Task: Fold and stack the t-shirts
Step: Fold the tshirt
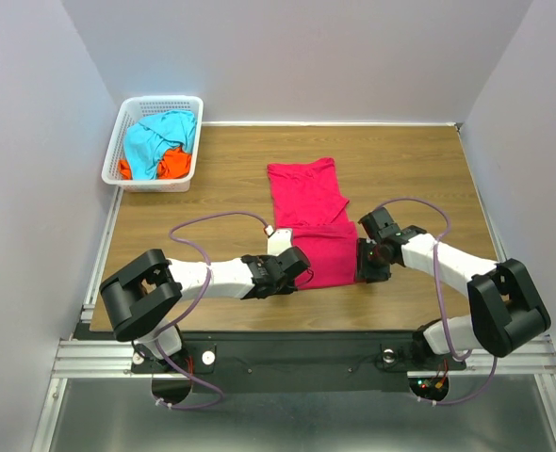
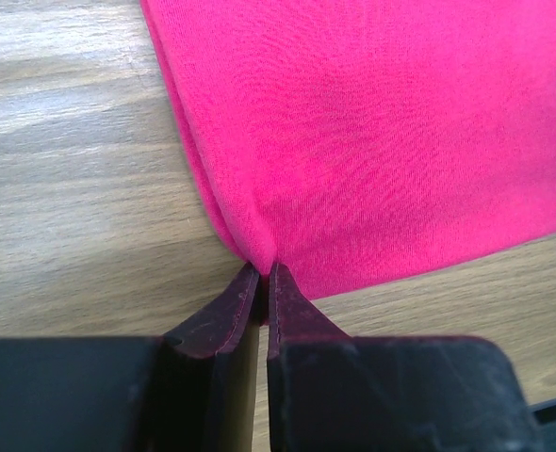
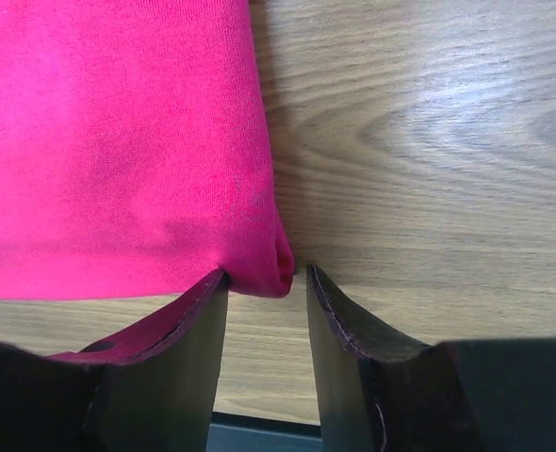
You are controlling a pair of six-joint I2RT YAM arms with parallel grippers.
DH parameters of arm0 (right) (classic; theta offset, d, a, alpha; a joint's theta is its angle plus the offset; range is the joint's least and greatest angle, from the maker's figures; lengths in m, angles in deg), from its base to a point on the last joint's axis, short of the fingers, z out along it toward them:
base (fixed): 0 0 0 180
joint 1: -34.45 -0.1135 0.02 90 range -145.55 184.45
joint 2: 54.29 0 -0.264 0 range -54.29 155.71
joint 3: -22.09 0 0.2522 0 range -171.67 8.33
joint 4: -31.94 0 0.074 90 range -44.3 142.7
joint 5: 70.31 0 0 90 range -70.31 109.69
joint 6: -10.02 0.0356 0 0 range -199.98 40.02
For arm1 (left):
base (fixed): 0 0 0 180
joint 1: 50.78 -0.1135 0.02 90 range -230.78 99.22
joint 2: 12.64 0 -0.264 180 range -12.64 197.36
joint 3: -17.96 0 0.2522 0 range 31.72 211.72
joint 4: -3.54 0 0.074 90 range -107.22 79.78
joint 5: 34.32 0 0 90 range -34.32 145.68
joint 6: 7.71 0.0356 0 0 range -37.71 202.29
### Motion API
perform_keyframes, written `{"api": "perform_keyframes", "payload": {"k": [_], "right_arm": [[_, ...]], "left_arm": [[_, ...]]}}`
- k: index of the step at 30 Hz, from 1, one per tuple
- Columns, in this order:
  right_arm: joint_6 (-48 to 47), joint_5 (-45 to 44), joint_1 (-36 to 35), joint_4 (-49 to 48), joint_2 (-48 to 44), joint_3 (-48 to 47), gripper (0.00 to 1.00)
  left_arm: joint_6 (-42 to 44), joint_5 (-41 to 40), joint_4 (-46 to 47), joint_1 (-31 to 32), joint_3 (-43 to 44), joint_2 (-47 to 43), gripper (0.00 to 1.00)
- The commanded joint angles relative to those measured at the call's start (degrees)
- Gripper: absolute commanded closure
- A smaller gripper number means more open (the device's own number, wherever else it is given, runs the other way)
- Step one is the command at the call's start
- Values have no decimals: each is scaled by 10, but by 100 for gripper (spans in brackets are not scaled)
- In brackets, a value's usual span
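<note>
The crimson-pink shirt (image 1: 308,212) lies on the table (image 1: 410,160), its near edge between my arms. I judge it light, soft and saggy, so the corners are the best hold. My left claw (image 2: 262,273) is pressed together on the near-left corner; my right claw (image 3: 267,278) stands spread around the near-right corner. Both arms reach low and inward.

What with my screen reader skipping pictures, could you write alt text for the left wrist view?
The left gripper is pinched shut on the corner of a folded pink shirt, its two dark jaws meeting at the cloth's edge. The shirt fills the upper right of the view and lies on a wooden table.
</note>
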Motion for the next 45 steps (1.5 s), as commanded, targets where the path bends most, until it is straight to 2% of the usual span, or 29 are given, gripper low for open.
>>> {"api": "perform_keyframes", "payload": {"k": [1,8,9,10,14,16,17,19,23,26,31,37,42,45], "right_arm": [[6,-39,-2,-20,4,-18,56],[0,-41,-2,-45,39,6,62],[-1,-41,-4,-49,42,12,64],[-2,-41,-4,-55,46,14,65],[-7,-48,-14,-59,80,18,73],[-7,-52,-23,-60,91,21,77],[-6,-54,-24,-60,98,24,80],[-4,-55,-30,-59,102,24,85],[-4,-61,-33,-42,85,14,99],[-8,-70,-33,-1,57,1,99],[1,-51,-32,70,-12,-13,99],[12,-47,-32,160,-97,-42,99],[-13,-68,-33,225,-98,-113,99],[-32,-84,-33,240,-58,-207,99]], "left_arm": [[16,13,-61,4,-27,17,86],[20,16,-58,3,-27,15,86],[21,17,-57,4,-29,15,87],[22,18,-57,3,-29,15,93],[23,19,-57,3,-30,15,94],[25,20,-57,3,-28,15,94],[26,21,-57,3,-29,15,99],[29,23,-57,4,-27,14,100],[41,24,-68,4,-16,2,100],[54,33,-90,3,-11,-16,100],[73,123,-96,12,-18,-72,100],[51,180,-102,34,-37,-160,100],[56,180,-126,22,-13,-214,100],[80,208,-122,-32,22,-225,100]]}}
